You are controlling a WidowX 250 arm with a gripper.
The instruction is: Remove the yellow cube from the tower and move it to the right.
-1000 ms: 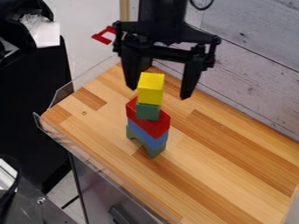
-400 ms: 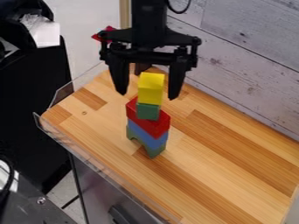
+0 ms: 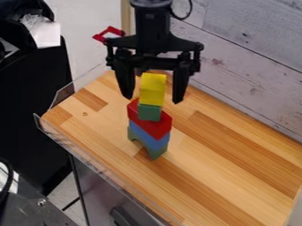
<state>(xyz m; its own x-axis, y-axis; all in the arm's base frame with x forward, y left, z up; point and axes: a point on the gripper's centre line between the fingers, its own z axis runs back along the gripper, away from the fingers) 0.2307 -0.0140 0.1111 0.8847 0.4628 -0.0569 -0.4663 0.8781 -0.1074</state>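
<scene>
And here the black two-finger gripper (image 3: 152,99) is hanging right over the tower, pointing down, and its hand is gaping wide, gripping nothing at all! One finger is standing on each side of the yellow cube (image 3: 152,88), and daylight is showing between cube and finger on both flanks. The yellow cube is sitting at the very top of the stack, resting on the small green block (image 3: 149,112). Beneath that, the red block (image 3: 157,127) is holding its place, the blue block (image 3: 148,135) is lying under it, and the green arch block (image 3: 155,153) is carrying the whole pile on the wooden tabletop (image 3: 230,159). What a tower, and it's standing upright! Behind the table, the whitewashed plank wall (image 3: 254,57) is running along the far side, while a red object (image 3: 107,33) is peeking out just beside the arm, over at the picture's upper left.
</scene>
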